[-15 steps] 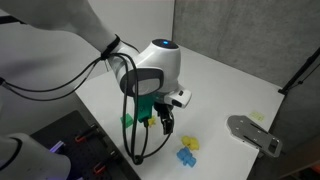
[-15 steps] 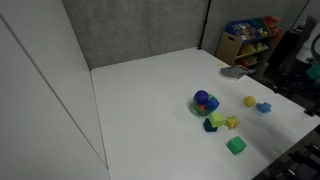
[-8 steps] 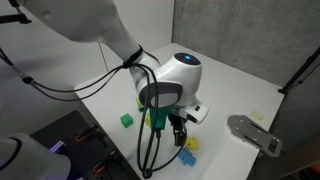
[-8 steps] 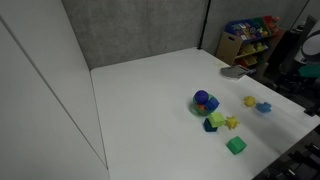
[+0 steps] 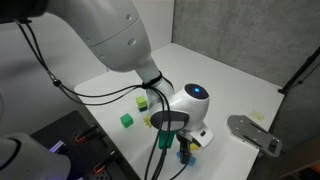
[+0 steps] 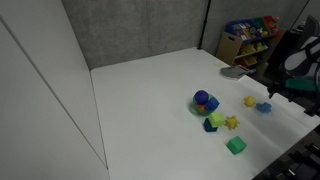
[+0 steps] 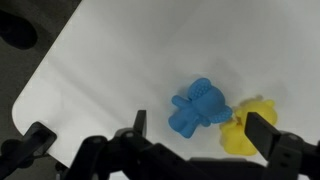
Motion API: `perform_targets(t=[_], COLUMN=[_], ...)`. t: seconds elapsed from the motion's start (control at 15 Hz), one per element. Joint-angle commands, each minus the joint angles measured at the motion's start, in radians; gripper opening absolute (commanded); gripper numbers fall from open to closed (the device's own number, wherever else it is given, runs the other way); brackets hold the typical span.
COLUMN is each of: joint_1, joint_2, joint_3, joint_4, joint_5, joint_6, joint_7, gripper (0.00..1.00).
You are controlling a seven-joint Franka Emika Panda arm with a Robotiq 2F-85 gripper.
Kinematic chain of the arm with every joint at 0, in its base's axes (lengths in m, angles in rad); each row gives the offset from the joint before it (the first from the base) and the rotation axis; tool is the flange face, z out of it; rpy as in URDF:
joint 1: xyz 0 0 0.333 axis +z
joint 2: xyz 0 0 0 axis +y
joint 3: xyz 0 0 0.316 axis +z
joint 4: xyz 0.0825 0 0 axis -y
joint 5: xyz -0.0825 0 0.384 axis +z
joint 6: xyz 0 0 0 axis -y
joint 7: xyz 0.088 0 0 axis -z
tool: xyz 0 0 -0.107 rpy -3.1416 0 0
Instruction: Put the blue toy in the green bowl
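The blue toy (image 7: 200, 107) lies on the white table, touching the yellow toy (image 7: 250, 125) on its right. My gripper (image 7: 198, 128) is open and empty just above them: one fingertip (image 7: 137, 122) is left of the blue toy and the other (image 7: 261, 131) is over the yellow toy. In an exterior view the blue toy (image 6: 263, 107) lies to the right of the green bowl (image 6: 205, 101), which holds a blue-purple thing. In an exterior view the arm hides the bowl, and my gripper (image 5: 185, 150) hangs low over the table.
A green cube (image 6: 236, 146), a yellow star block (image 6: 231, 123) and a dark blue block (image 6: 210, 126) lie near the bowl. A grey flat object (image 5: 255, 133) lies at the table's right. A green cube (image 5: 126, 120) lies left of the arm. The table edge (image 7: 40, 75) is near.
The arm has moved a little sideways and come down over the blue and yellow toys. The toys and the bowl have not moved.
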Motion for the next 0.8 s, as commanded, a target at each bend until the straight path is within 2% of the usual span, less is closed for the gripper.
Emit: perform_targets(t=[0.0,0.33,0.73], joint_1=[-0.017,-0.029,-0.067], joint_2=[0.118,0.226,0.284], joint_3=[0.006,0.022,0.081], joint_4=[0.076,0.14,0.186], joint_5=[0.04,0.071,0.101], joint_6=[0.045,0.11,0.162], joint_7=[0.015,0.001,-0.026], gripper=[1.0,1.0,1.0])
